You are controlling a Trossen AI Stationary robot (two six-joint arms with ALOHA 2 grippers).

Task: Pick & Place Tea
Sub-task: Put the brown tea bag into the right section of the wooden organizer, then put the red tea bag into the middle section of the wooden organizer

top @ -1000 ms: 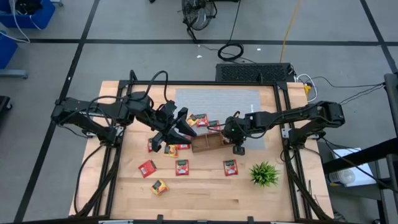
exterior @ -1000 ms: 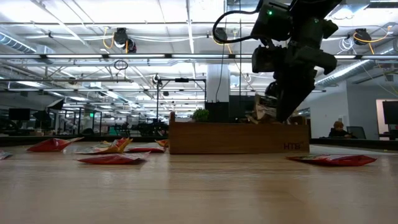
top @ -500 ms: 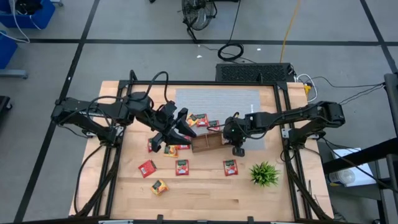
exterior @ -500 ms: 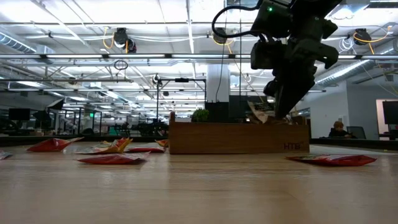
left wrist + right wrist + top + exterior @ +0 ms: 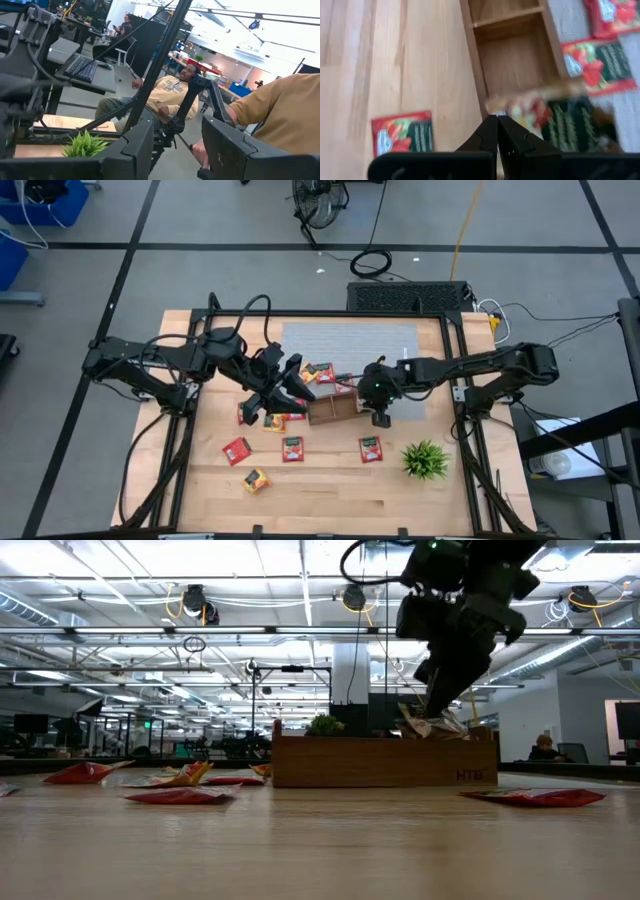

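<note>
Pale wooden surface (image 5: pixel 330 490) is carrying the brown compartmented wooden tray (image 5: pixel 335 411). Right claw (image 5: pixel 497 131), pressed together on a thin tea sachet, is hanging above it. Pale green-printed tea sachet (image 5: pixel 555 112) is held over the tray's rim and could slip outside if let go.

- Tabletop (image 5: pixel 330 490): pale wood with lengthwise grain.
- Mat (image 5: pixel 350 340), upper centre of the overhead picture: grey, finely ribbed.
- Tray (image 5: pixel 512 65): mid-brown wood.
- Tea sachets (image 5: pixel 292 448): mostly red with dark green panels and printed fruit; one at lower left (image 5: pixel 256 480) is orange-yellow.
- Plant (image 5: pixel 424 459), lower right: bright green, spiky.
- Arms (image 5: pixel 150 360) and right claw (image 5: pixel 497 131): black.
- Floor (image 5: pixel 200 220): grey with dark lines.
</note>
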